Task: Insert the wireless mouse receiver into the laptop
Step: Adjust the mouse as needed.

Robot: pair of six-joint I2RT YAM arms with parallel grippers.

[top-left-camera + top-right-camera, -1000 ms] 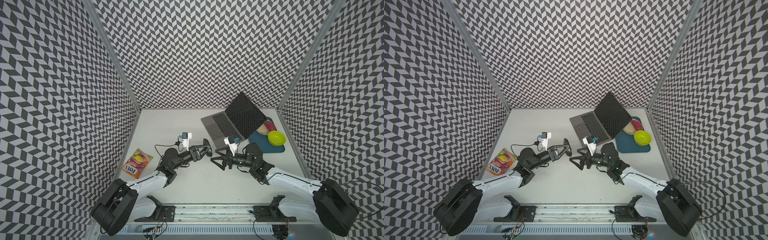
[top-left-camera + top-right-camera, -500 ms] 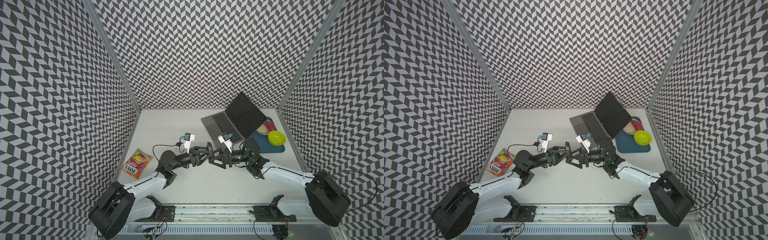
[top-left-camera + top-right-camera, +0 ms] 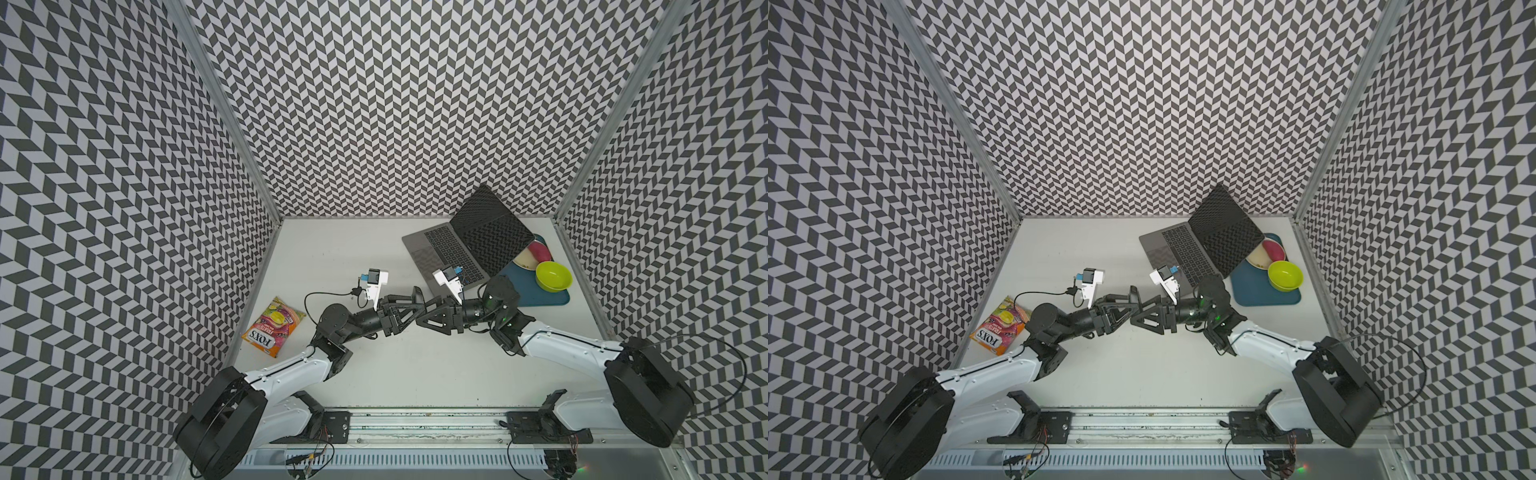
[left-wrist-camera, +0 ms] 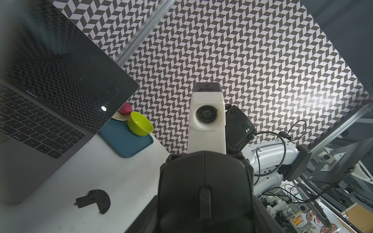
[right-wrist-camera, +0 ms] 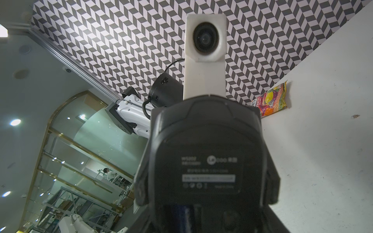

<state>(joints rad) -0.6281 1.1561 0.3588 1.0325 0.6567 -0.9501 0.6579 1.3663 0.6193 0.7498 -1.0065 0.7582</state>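
Note:
The black mouse hangs above the table's middle, between my two grippers, which face each other. My left gripper is shut on its sides; the left wrist view shows its top and scroll wheel. My right gripper is shut on the same mouse from the opposite end; the right wrist view shows its labelled underside and an open, dark compartment. The wireless mouse receiver is hidden. The grey laptop stands open at the back right, apart from both grippers.
A curved black cover piece lies on the table near the laptop's front corner. A blue tray with a green bowl and a plate sits right of the laptop. A snack packet lies at the left.
My right arm has swung left to meet the left gripper, and its wide-open jaws have closed onto the mouse. The left gripper has shifted slightly back toward my base, still holding the mouse.

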